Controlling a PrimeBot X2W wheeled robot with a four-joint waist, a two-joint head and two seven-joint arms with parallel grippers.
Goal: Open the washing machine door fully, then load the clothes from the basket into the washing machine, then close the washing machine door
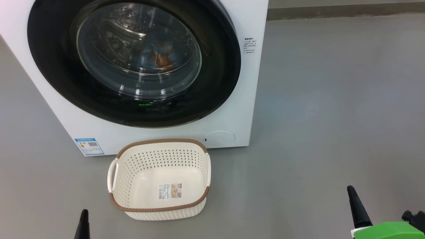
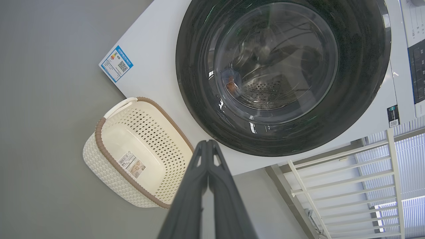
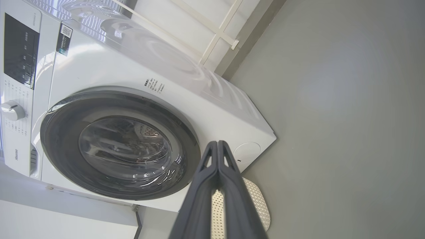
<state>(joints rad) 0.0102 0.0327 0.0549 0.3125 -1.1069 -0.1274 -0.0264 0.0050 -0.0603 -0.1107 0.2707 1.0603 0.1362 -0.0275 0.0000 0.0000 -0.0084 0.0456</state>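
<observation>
- The left gripper (image 1: 84,213) is hanging at 7 o'clock in the head view, its fingers pressed together on nothing and pointing toward 12.
- A blue sticker (image 1: 89,146) is sitting on the machine's lower corner, at 10 o'clock from the basket.
- The basket (image 1: 159,141), cream, perforated and brown-rimmed, is standing upright on the floor (image 1: 332,99) just in front of the machine. Its mouth is facing up, its label is showing on the bottom, and its long axis is running 9 to 3.
- The door (image 1: 53,59), a glossy black ring round a bulging glass bowl, is lying shut against the machine (image 1: 252,99) and facing the robot, at 12 o'clock from the basket.
- The clothes (image 1: 161,59) are showing as an orange-brown and blue patch behind the glass, inside the drum.
- The right gripper (image 1: 351,191) is hanging at 4 o'clock, its fingers pressed together on nothing and leaning toward 11.
</observation>
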